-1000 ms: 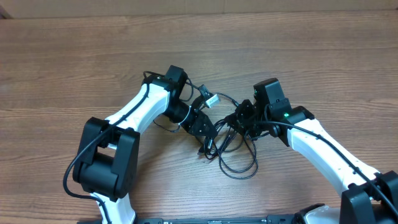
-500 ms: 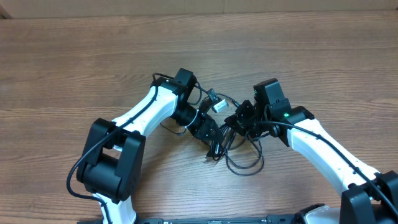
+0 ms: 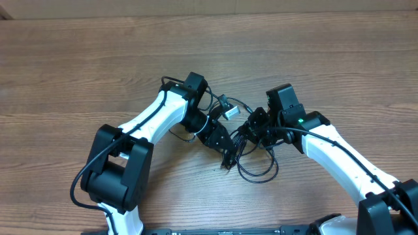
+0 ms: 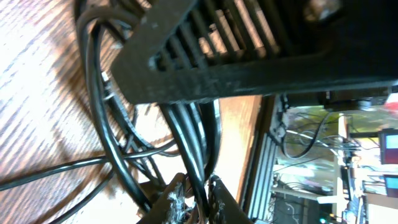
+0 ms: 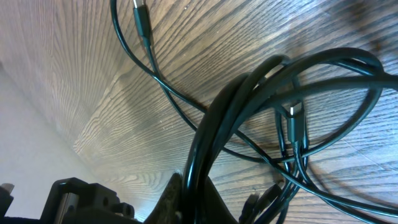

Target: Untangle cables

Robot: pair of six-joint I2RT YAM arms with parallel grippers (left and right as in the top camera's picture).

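Overhead view: the black cables (image 3: 258,173) are seen tangled in one bunch near the middle of the worktop (image 3: 78,65), with a loose loop laid flat on the near side.
Plug tip: a light plug tip (image 3: 228,109) is seen among the strands in the right wrist view.
Left tool (image 3: 225,151): sunk into the tangle. In the left wrist view, strands are crossed in front of it, so whether it is apart or together cannot be told.
Right tool (image 3: 243,132): pushed into the bunch from the right. In the right wrist view, a thick bundle of strands runs in front of its fingers.
Spacing: both tools are set just beside each other, with the tangle between them.
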